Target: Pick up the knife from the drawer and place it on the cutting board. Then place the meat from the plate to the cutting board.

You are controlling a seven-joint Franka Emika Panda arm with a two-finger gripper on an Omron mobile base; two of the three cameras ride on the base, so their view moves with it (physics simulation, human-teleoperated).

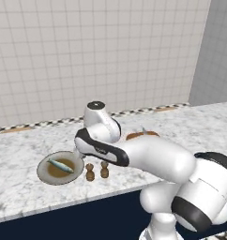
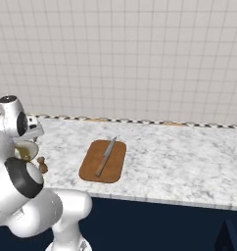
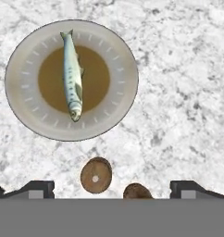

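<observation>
Nothing here can be read: no lettering, label, brand mark, number or sign on anything in sight.

The right base view shows all of the cutting board (and its knife too).
</observation>
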